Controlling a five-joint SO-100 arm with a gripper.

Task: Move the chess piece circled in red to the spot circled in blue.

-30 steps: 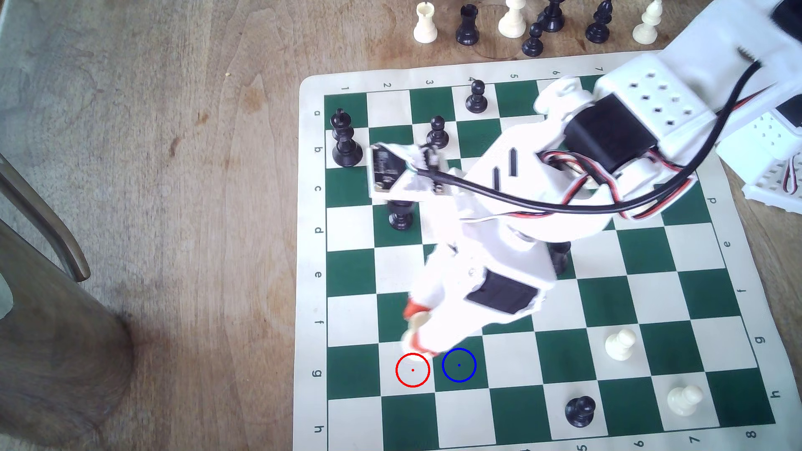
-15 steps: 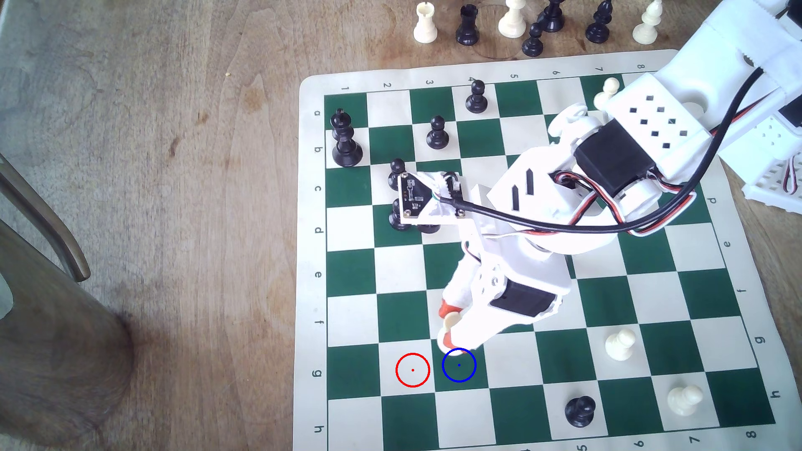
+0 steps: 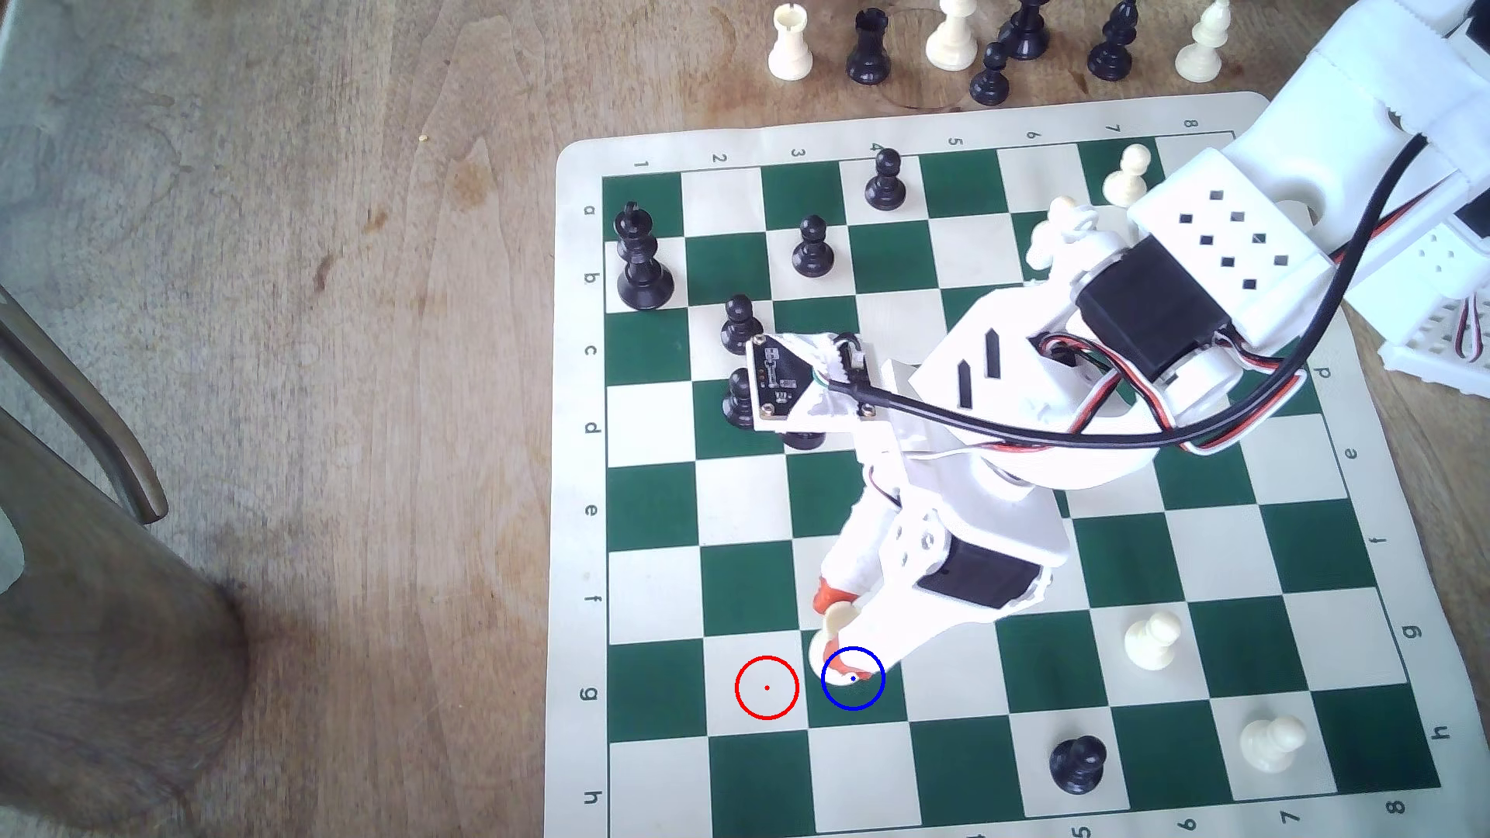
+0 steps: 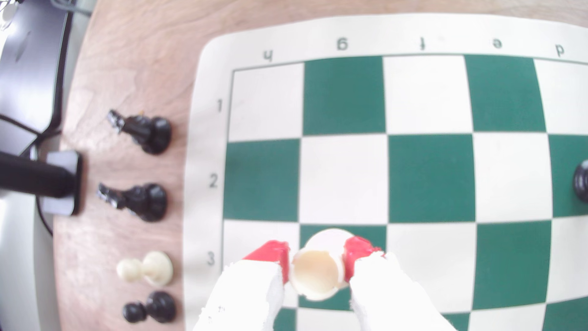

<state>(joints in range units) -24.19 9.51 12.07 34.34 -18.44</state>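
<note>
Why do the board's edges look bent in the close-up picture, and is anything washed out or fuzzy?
Wrist view: the wide lens bows the chessboard edges; the white fingers are overexposed around the cream piece. Exterior view: the white arm is blown out by bright light, and the gripper looks soft.

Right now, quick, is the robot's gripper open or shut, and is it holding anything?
Gripper: shut on the cream rook-like piece, its red fingertips pressing each side, over the blue-ringed green square.
</note>
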